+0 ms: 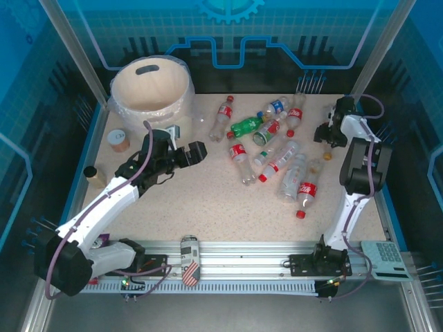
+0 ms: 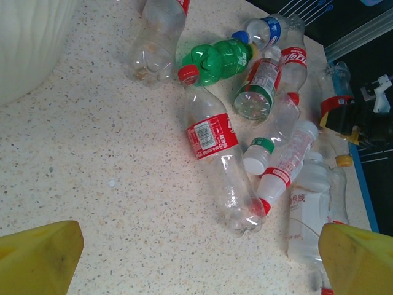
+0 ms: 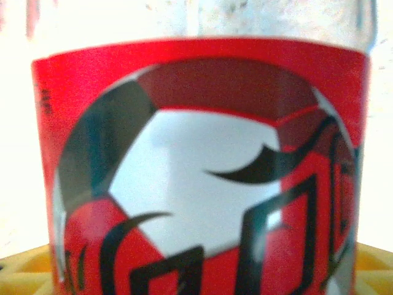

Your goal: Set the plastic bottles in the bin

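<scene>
Several clear plastic bottles lie heaped on the speckled table right of centre. Among them are a red-labelled one [image 1: 239,155] [image 2: 215,138], a green one [image 1: 246,126] [image 2: 221,58] and a blue-labelled one [image 1: 275,107] [image 2: 267,29]. The cream bin [image 1: 151,86] stands at the far left. My left gripper [image 1: 197,152] [image 2: 202,261] hangs open and empty over bare table, left of the pile, its yellow fingers [image 2: 37,255] wide apart. My right gripper [image 1: 325,131] [image 2: 347,120] is at the far right, closing on a red-labelled bottle [image 3: 196,166] [image 2: 336,98] that fills the right wrist view.
A small pale-lidded container [image 1: 119,140] and a brown jar [image 1: 92,175] stand near the left edge. A striped can [image 1: 189,259] lies on the front rail and a keypad [image 1: 387,257] sits at the front right. Some of the bottles have yellow or red caps.
</scene>
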Controlling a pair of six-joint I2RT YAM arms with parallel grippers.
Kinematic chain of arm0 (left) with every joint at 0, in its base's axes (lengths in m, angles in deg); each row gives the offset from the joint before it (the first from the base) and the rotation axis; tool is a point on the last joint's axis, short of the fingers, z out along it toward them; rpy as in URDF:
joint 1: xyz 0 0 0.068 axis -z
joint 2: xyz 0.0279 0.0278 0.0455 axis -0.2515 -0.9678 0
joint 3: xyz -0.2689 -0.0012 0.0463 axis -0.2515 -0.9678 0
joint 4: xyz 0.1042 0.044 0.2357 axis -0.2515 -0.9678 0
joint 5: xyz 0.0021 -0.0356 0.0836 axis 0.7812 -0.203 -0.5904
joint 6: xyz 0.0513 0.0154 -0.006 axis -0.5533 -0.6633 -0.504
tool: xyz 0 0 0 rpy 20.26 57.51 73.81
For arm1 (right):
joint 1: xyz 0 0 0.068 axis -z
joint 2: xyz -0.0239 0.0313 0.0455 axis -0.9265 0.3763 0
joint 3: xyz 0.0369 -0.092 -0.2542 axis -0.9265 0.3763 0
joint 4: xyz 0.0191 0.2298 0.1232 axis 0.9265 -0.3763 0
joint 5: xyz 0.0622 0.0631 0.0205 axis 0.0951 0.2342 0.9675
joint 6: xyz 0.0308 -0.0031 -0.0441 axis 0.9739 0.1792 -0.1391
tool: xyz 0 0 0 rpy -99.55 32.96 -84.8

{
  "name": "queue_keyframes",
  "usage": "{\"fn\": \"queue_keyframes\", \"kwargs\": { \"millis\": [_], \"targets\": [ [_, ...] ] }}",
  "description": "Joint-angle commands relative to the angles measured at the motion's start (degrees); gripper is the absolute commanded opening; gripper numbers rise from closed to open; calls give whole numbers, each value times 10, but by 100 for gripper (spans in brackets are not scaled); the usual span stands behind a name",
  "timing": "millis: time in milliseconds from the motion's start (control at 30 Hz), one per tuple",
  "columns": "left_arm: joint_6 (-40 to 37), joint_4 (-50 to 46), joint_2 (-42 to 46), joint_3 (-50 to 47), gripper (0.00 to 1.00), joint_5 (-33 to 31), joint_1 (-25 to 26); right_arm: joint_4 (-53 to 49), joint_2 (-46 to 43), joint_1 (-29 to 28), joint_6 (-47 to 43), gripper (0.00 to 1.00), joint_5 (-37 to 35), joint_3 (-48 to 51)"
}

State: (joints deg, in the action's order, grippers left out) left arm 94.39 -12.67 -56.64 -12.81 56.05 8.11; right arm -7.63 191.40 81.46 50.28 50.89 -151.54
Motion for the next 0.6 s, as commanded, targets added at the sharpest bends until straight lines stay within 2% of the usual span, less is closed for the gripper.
{"fn": "queue_keyframes", "kwargs": {
  "millis": [0,167,400,567],
  "targets": [
    [44,67,-16,22,99,43,3,-8,-102,6,-6,66,23,16],
    [112,173,-45,11,99,72,11,-19,-223,-45,-14,66,73,79],
    [136,230,-69,18,99,63,33,38,-363,-179,5,61,243,216],
    [150,269,-104,26,99,61,53,107,-414,-296,57,58,253,318]
  ]
}}
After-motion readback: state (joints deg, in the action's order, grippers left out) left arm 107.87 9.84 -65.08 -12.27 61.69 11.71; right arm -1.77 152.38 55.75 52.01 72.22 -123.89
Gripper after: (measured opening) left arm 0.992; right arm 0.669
